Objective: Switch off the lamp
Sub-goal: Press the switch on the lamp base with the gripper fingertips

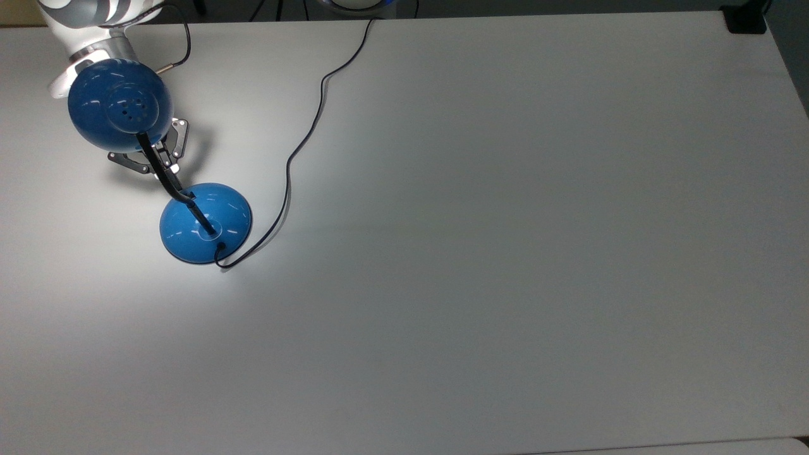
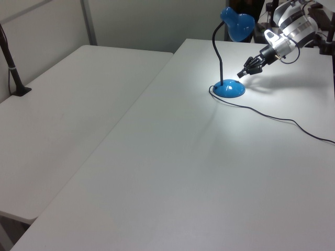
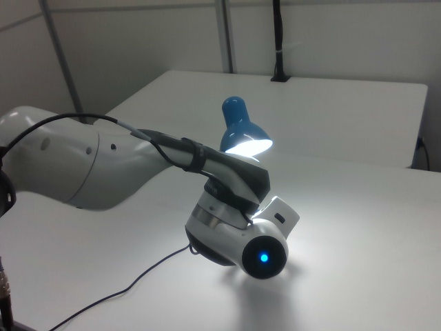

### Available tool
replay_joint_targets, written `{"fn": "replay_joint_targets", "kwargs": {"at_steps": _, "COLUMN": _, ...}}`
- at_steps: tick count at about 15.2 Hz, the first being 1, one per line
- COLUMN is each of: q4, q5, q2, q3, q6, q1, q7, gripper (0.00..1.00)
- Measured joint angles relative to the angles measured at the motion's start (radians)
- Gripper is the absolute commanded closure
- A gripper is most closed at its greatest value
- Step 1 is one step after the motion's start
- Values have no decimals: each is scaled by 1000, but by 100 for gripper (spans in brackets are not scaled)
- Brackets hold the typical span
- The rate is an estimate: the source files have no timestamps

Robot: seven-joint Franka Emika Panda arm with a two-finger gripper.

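Observation:
The lamp is lit and throws a bright patch on the white table. Its blue domed shade [image 1: 120, 104] hangs over the top view's upper left, joined by a black neck [image 1: 165, 180] to the round blue base [image 1: 205, 222]. My gripper [image 1: 169, 169] reaches out from under the shade, fingers drawn together to a point, just off the base's upper-left rim and above the table. In the left view the gripper [image 2: 242, 75] tips down, close to the right of the base [image 2: 229, 89], below the shade [image 2: 236, 23]. The lit shade [image 3: 241, 132] rises behind my arm in the right view.
A thin black cord [image 1: 303, 136] snakes from the base to the table's far edge; in the left view the cord [image 2: 285, 120] runs off to the right. A black clamp [image 1: 746, 22] sits at the top view's upper right corner. A second table [image 2: 63, 115] adjoins in the left view.

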Motion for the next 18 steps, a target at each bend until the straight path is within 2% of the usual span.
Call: {"fn": "replay_joint_targets", "kwargs": {"at_steps": 18, "q4": 3, "q5": 0, "q2": 18, "q3": 1, "q6": 11, "q1": 3, "q7": 0, "gripper": 100}}
